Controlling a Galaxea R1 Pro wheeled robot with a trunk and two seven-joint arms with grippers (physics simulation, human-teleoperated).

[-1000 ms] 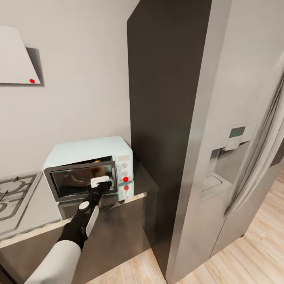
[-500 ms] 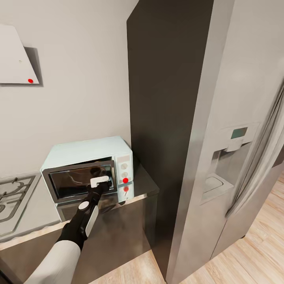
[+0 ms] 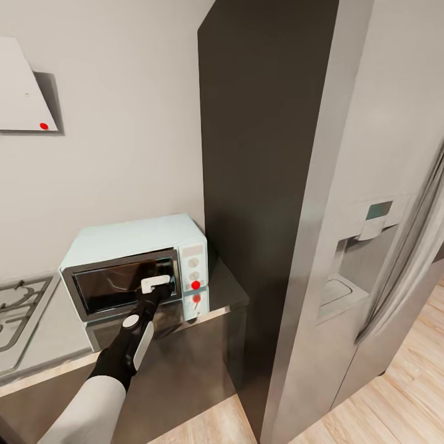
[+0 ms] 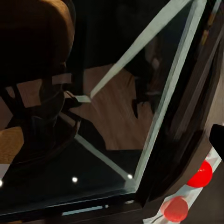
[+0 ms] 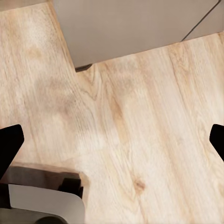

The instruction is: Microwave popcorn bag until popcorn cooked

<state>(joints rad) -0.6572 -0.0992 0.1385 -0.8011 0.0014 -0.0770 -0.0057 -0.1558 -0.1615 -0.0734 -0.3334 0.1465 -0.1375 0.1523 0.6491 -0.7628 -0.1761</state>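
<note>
The pale mint microwave (image 3: 132, 240) stands on the grey countertop (image 3: 229, 291), its dark glass door (image 3: 120, 283) standing flush with its front. My left gripper (image 3: 154, 285) presses against the door's right edge, beside the white knobs and the red light (image 3: 195, 285). In the left wrist view the glass (image 4: 112, 121) is very close, and a tan-brown rounded shape, which looks like the popcorn bag (image 4: 37, 37), shows dimly behind it. The red light (image 4: 201, 173) glows beside one dark fingertip (image 4: 217, 139). My right gripper (image 5: 112, 144) hangs open over the wood floor.
The tall dark side of a steel fridge rises right beside the microwave, and the fridge's front with a dispenser is to its right. A gas hob (image 3: 12, 308) lies to the left on the counter, under a white hood (image 3: 21, 92). Light plank floor (image 3: 407, 394) lies at lower right.
The microwave door has swung from ajar to flush with the front, my left gripper staying against it. The head view shifted slightly.
</note>
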